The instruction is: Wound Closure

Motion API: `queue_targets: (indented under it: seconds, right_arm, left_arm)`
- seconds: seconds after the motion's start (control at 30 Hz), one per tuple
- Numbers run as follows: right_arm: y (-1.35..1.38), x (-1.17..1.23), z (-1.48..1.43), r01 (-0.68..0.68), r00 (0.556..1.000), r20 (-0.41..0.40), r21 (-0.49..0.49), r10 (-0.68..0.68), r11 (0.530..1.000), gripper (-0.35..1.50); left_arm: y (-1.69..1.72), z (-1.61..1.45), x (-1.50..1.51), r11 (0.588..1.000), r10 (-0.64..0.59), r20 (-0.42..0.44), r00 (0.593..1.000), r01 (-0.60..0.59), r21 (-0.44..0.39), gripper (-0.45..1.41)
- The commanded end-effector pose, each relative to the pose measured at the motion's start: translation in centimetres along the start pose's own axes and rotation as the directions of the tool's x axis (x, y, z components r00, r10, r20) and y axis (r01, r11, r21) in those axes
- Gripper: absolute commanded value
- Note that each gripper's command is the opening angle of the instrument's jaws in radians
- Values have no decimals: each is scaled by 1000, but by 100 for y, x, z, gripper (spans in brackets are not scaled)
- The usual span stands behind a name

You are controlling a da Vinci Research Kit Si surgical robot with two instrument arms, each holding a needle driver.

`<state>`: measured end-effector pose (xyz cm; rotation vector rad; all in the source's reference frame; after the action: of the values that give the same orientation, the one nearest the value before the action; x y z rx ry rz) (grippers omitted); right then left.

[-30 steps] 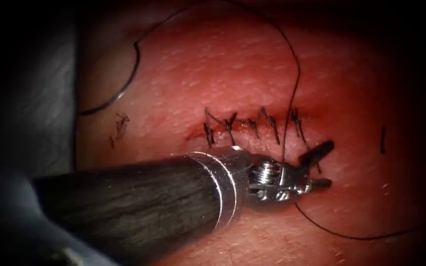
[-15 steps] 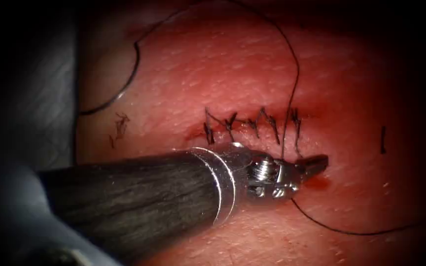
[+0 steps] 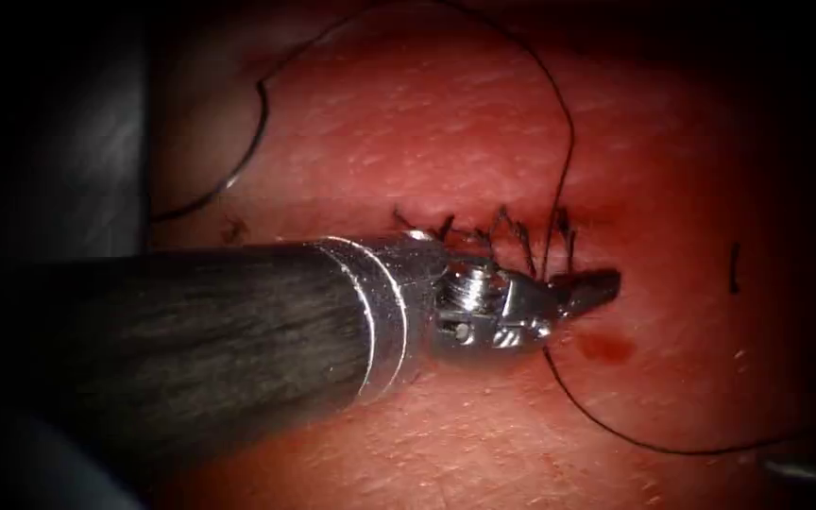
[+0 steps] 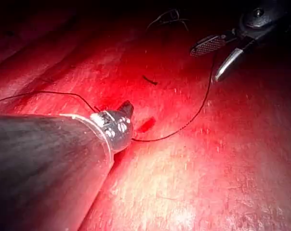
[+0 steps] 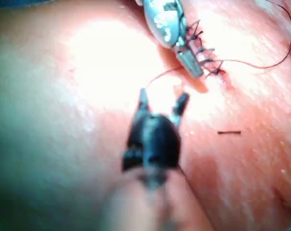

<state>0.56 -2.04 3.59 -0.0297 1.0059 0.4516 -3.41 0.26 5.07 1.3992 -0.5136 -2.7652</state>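
The tissue [image 3: 446, 123] has a stitched cut [image 3: 512, 236] running across it. My left tool [image 3: 597, 288] comes in from the left, and its shaft covers the left stitches. It is shut on the thread [image 3: 569, 132] at the right end of the stitch line. From there the thread climbs over the tissue and also curves away low to the right [image 3: 672, 451]. In the left wrist view the left tool's tip [image 4: 127, 107] rests on the tissue with thread on both sides. My right tool [image 4: 205, 63] hangs open above the tissue and holds nothing. Its open jaws [image 5: 163, 95] sit close to the thread [image 5: 160, 76].
A small pool of red fluid [image 3: 606, 347] lies just below the left tool's jaws. A short cut end of thread [image 3: 734, 267] lies on the tissue to the right of the cut. The curved needle with its thread [image 3: 257, 123] lies at the tissue's upper left.
The left tool's jaws stood open around the thread, then closed on it. The tool has since moved up toward the stitch line, covering the left stitches and uncovering the red spot.
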Motion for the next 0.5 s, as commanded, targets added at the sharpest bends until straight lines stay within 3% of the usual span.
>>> queue_targets:
  seconds: [0.03, 0.3, 0.5]
  right_arm:
    - [13, -17, 21, 48, 998, -37, 4, -48, 999, 130]
    - [50, -60, 77, 313, 943, -121, 16, -309, 950, 124]
    - [51, -66, 115, 429, 885, -216, 33, -413, 902, 122]
  left_arm:
    - [3, 7, -2, 1000, -12, -4, 1000, 12, -1, -45]
    - [3, 3, -14, 1000, -30, -18, 999, 30, -8, -45]
    - [-1, -1, -14, 999, -38, -31, 999, 37, -16, -45]
